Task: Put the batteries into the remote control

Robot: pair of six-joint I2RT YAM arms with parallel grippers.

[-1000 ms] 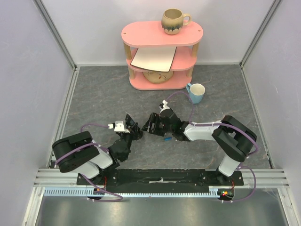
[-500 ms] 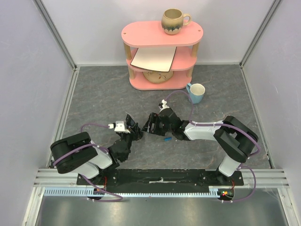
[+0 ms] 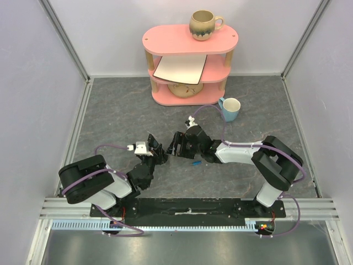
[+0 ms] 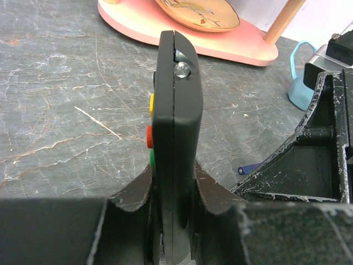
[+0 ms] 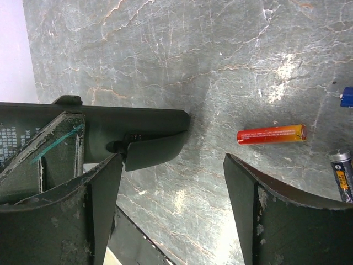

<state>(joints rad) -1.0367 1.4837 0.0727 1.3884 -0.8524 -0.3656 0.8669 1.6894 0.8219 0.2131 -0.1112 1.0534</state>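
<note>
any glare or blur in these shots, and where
Right wrist: glare whitens the table inside the open right gripper, yet the red-orange battery is sharp. Left wrist: the remote control is crisp, the left gripper nearest the lens soft. Top external: evenly lit.

Seen from overhead, the light is bright and even, falling from above. The arms and the pink shelf (image 3: 187, 41) cast only soft, short shadows on the grey bench (image 3: 110, 121). The frame rails lean outward at the edges, bent by the wide lens. In the left wrist view the remote (image 4: 176, 127) is crisp, with a glint on its clear tip, while the left claw (image 4: 174, 190) is dark and blurred. In the right wrist view pale glare lies on the bench near the red-orange battery (image 5: 271, 134), and the right claw (image 5: 174, 160) looks dim and soft.
</note>
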